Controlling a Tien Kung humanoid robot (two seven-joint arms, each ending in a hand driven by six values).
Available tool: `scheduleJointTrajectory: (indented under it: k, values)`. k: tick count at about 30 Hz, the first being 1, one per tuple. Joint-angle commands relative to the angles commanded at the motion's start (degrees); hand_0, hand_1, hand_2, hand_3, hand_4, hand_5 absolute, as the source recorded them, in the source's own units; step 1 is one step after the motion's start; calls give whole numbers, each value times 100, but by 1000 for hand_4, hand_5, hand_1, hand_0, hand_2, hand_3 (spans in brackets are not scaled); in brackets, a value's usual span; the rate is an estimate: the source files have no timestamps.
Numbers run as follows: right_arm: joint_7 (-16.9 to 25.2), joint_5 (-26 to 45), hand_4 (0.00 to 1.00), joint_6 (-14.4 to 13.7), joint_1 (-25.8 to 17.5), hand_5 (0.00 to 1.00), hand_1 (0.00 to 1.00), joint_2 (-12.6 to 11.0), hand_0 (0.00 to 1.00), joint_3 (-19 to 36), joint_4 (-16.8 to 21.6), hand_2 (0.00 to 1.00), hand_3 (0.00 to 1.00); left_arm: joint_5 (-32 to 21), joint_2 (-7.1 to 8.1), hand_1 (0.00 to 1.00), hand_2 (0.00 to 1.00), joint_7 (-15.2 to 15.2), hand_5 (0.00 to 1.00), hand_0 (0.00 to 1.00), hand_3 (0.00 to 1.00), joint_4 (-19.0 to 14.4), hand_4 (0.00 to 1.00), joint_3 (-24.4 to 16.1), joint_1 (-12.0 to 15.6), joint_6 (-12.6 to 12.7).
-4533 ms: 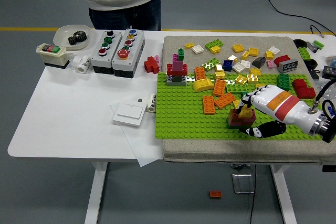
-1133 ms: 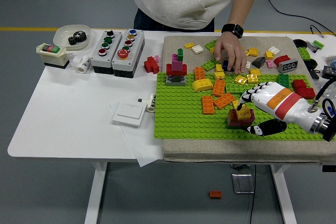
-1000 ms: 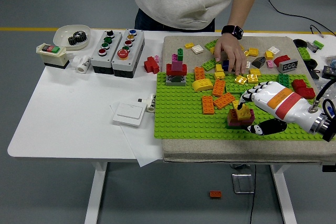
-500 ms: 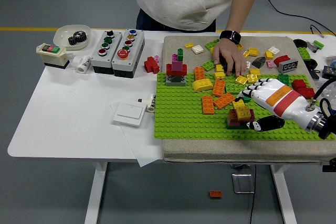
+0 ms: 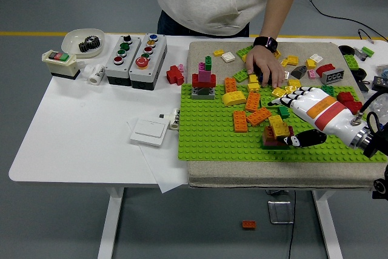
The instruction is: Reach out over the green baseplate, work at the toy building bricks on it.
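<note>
Head view, right hand over green baseplate, fingers spread, holding nothing, thumb beside yellow-on-red brick stack, person's hand on loose bricks.

- Green baseplate: studded plastic, matt.
- Toy bricks: smooth plastic, slightly glossy.
- Right hand, at 3 o'clock: glossy white shell.
- Table: smooth white top.
- Mat beneath baseplate: coarse beige cloth.

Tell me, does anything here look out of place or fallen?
Yes: one orange brick lies on the floor under the table, away from the green baseplate. Also, a sheet of paper hangs over the table's near edge.
</note>
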Motion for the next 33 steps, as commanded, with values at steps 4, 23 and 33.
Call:
scheduleJointTrajectory:
  k: [4, 23, 33]
  values:
    - [10, 9, 909, -1, 40, 406, 671, 47, 732, -39, -78, 749, 835, 11, -1, 773, 751, 4, 664, 789, 592, -1, 653, -3, -6, -3]
    - [-10, -21, 937, 51, 37, 408, 673, 77, 730, 21, -156, 755, 839, -5, 1, 772, 750, 1, 664, 789, 592, -1, 653, 9, -12, 10]
    - [-23, -59, 939, 96, 16, 409, 675, 71, 731, 51, -162, 757, 839, 4, 4, 773, 751, 3, 664, 789, 592, -4, 654, 13, -10, 18]
